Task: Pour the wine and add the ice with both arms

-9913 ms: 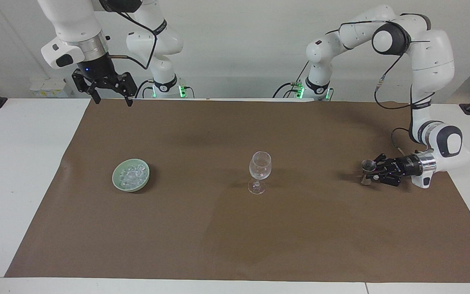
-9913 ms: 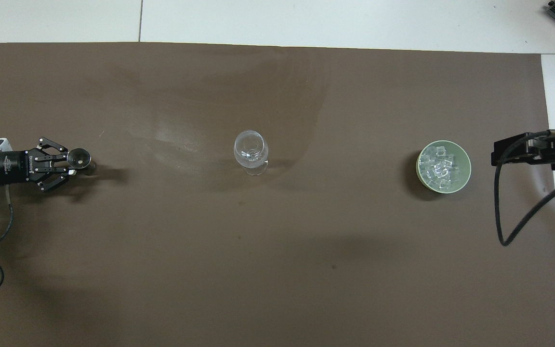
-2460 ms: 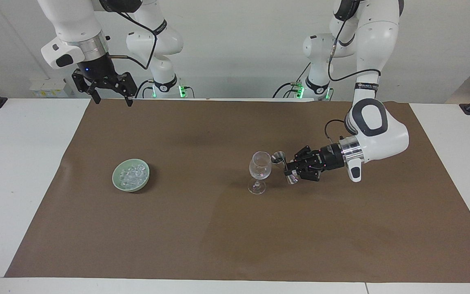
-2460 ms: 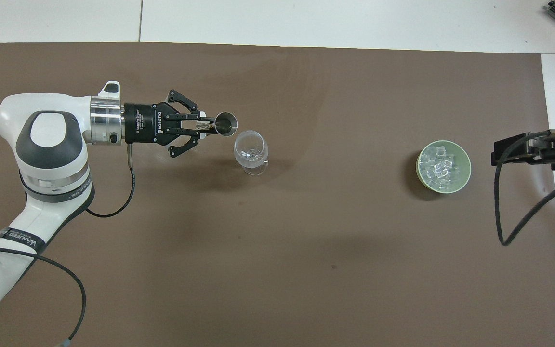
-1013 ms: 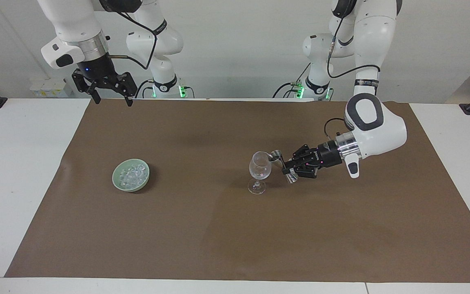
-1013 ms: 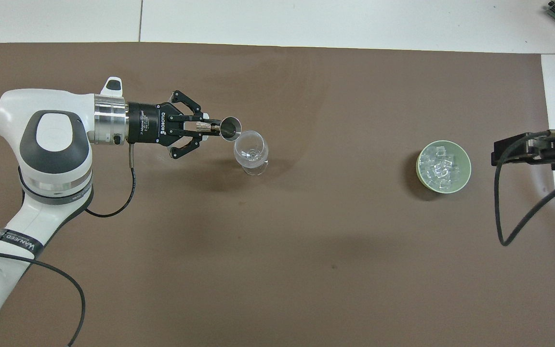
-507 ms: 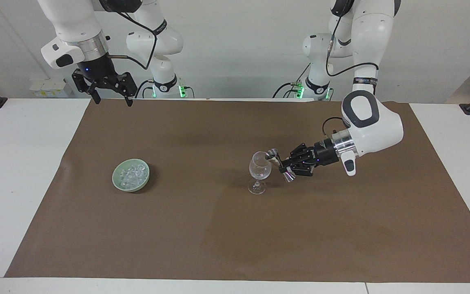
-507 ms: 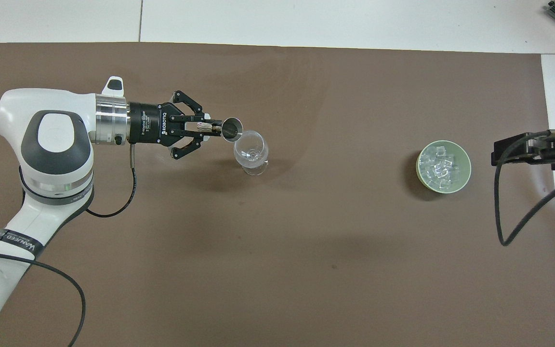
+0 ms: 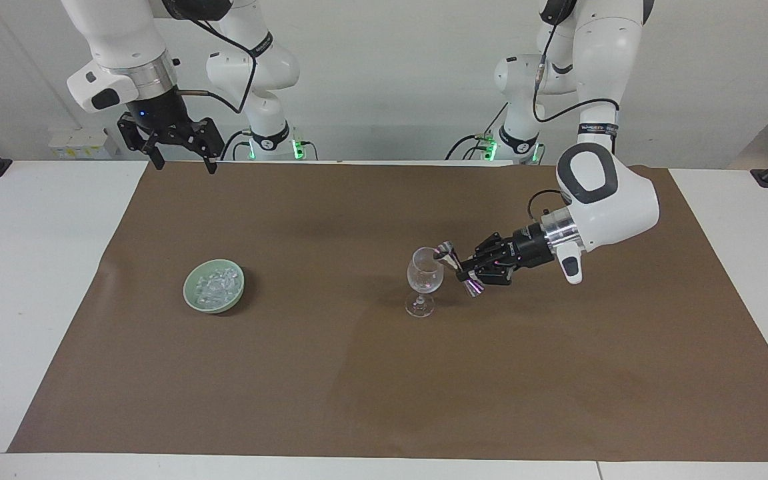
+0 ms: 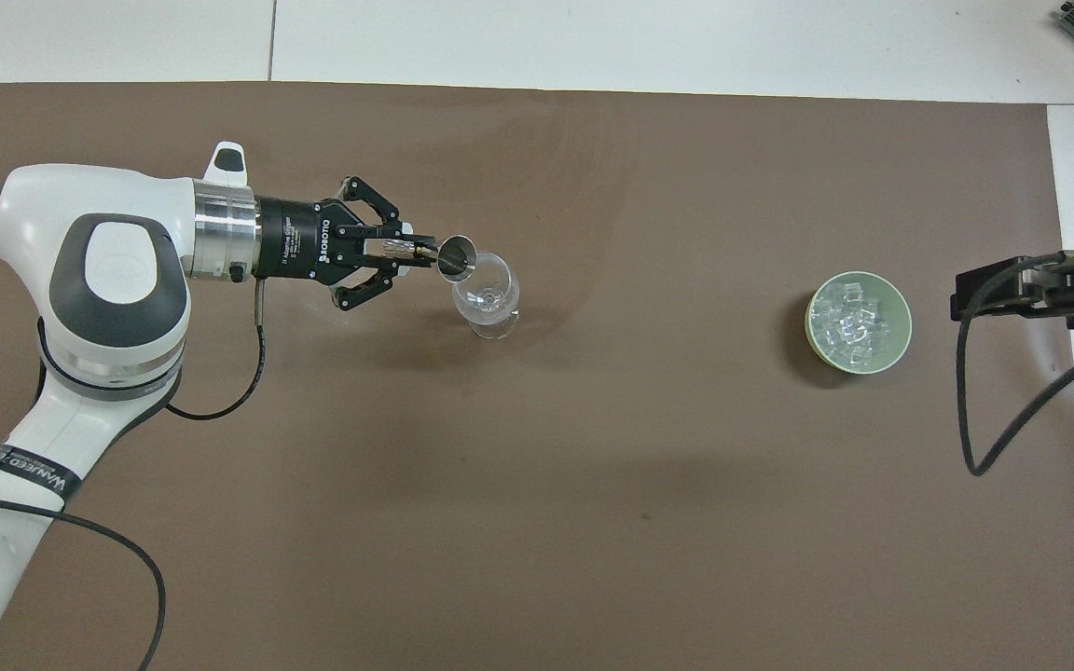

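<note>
A clear stemmed wine glass [image 9: 424, 277] [image 10: 486, 294] stands upright mid-mat. My left gripper [image 9: 467, 270] [image 10: 404, 250] is shut on the waist of a metal jigger [image 9: 454, 263] [image 10: 456, 256]. The jigger is tilted, its upper mouth at the glass's rim on the left arm's side. Wine is out of view in both views. The ice [image 9: 216, 283] [image 10: 849, 321] lies in a pale green bowl [image 9: 191, 293] [image 10: 903, 317] toward the right arm's end. My right gripper [image 9: 184, 165] waits open, raised near the mat's right edge.
A brown mat [image 9: 357, 373] covers most of the white table [image 9: 24, 267]. A black cable [image 10: 975, 438] loops down from the right arm near the bowl. Only the glass and the bowl stand on the mat.
The left gripper has risen and tipped the jigger further, bringing its mouth over the glass's rim. The right arm, the glass and the bowl have not moved.
</note>
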`<state>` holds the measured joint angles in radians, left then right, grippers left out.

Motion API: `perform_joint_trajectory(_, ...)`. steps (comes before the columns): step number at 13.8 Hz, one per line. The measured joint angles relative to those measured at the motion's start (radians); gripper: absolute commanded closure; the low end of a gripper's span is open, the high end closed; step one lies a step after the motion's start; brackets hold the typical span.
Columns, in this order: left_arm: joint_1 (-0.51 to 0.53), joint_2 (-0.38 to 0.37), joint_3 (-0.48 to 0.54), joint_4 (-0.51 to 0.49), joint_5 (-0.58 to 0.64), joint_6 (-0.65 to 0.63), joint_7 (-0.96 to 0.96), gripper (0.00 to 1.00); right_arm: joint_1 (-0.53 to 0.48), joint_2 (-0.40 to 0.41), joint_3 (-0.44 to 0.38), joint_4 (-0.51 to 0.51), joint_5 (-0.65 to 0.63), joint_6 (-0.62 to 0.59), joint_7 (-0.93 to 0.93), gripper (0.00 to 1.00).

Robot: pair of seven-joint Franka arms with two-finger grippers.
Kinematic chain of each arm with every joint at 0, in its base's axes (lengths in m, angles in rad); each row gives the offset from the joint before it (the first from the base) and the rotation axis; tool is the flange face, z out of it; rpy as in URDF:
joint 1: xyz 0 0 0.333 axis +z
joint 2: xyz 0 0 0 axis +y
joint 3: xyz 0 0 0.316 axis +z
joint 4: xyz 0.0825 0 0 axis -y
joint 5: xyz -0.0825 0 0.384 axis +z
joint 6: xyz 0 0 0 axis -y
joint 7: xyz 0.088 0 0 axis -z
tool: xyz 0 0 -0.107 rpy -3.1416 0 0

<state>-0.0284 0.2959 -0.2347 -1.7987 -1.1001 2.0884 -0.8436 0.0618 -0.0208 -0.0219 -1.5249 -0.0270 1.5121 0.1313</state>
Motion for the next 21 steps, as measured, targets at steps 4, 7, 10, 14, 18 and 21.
perform_joint_trajectory(4, -0.005, -0.003, 0.0, 0.0, 0.026, 0.014, 0.0, 1.0, 0.0, 0.0, 0.0, 0.0, 0.0, 0.0, 0.0, 0.0)
perform_joint_trajectory(7, -0.005, -0.007, 0.001, 0.001, 0.037, 0.02, 0.0, 1.0, 0.0, 0.0, 0.0, 0.0, 0.0, 0.0, 0.0, 0.0)
perform_joint_trajectory(10, -0.005, -0.007, 0.001, 0.001, 0.04, 0.029, 0.0, 1.0, 0.0, 0.0, 0.0, 0.0, 0.0, 0.0, 0.0, 0.0)
perform_joint_trajectory(14, -0.009, -0.009, 0.0, 0.001, 0.068, 0.043, 0.0, 1.0, 0.0, 0.0, 0.0, 0.0, 0.0, 0.0, 0.0, 0.0)
perform_joint_trajectory(18, -0.023, -0.014, 0.0, 0.001, 0.073, 0.052, 0.0, 1.0, 0.0, 0.0, 0.0, 0.0, 0.0, 0.0, 0.0, 0.0)
perform_joint_trajectory(21, -0.024, -0.02, 0.0, 0.002, 0.082, 0.056, -0.001, 1.0, 0.0, 0.0, 0.0, 0.0, 0.0, 0.0, 0.0, 0.0)
